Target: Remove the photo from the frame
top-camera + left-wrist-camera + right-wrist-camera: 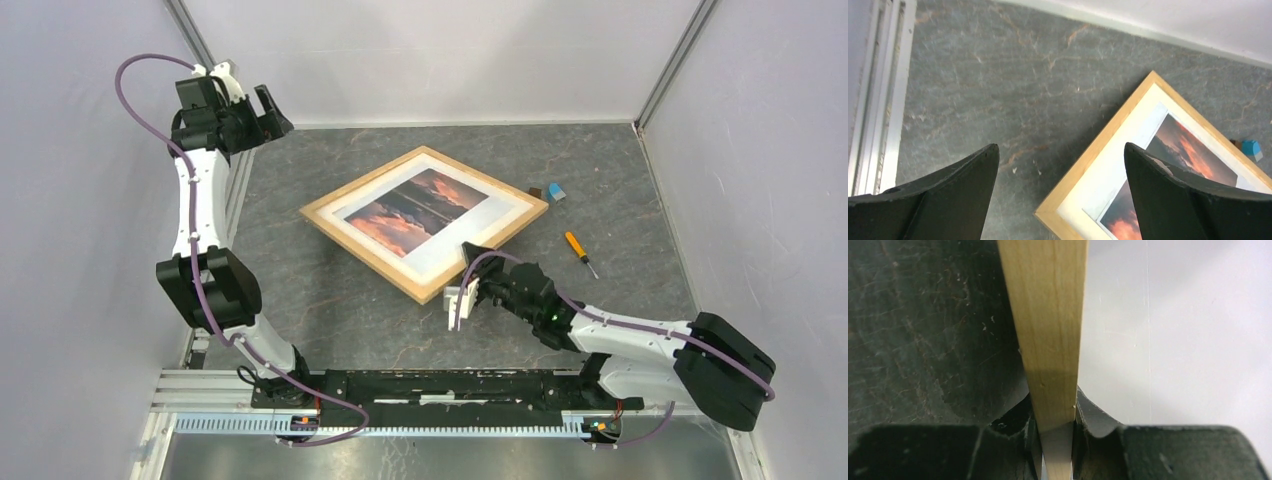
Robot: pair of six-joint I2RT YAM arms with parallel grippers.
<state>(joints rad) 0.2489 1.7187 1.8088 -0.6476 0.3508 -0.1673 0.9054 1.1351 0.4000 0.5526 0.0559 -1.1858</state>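
right gripper (468, 260) clamped on frame (1048, 315) rim, photo (415, 212) face-up just beyond its fingertips. left gripper (1060, 150) wide, empty. Suggest 1 slow lift-and-flip, no dragging on counter (300, 290).

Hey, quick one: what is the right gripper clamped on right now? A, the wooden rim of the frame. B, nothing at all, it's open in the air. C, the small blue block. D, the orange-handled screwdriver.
A: in the right wrist view the light-wood rim of the frame runs straight between the fingers of the right gripper, which press it from both sides.
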